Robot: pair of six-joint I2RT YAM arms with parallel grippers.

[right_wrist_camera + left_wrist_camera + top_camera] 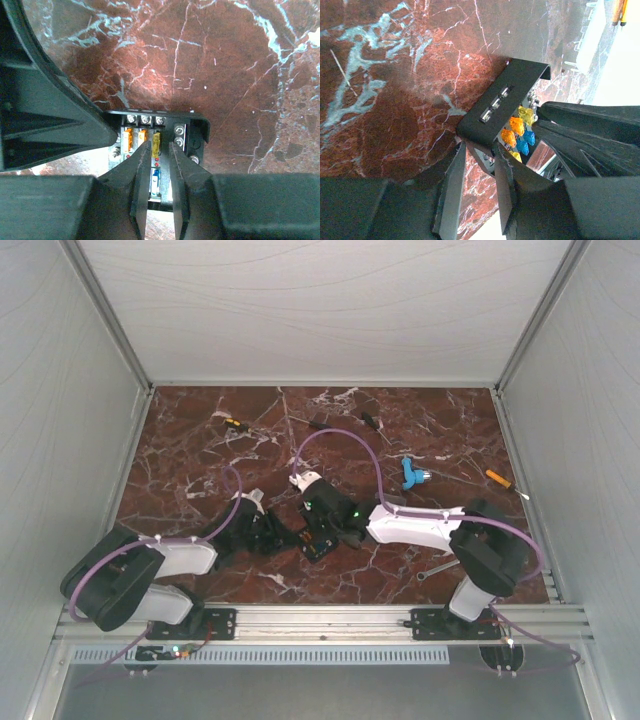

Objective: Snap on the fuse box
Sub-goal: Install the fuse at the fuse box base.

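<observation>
The black fuse box (318, 538) lies mid-table between both grippers. In the left wrist view the fuse box (505, 90) shows orange, yellow and blue fuses (519, 132). A clear shiny panel (540, 156) at its side looks like the lid. My left gripper (480, 151) (272, 531) is closed on a corner flange of the box. My right gripper (160, 145) (326, 516) is low over the fuse box (192, 131), jaws a narrow gap apart, with yellow and blue fuses showing through the gap. I cannot tell whether it touches the lid.
A blue plastic piece (411, 473) and an orange-handled tool (497, 478) lie at the right. Screwdrivers (234, 424) (368, 421) lie at the back. A metal tool (437, 569) lies near the right arm's base. Walls enclose the marble table (180, 460).
</observation>
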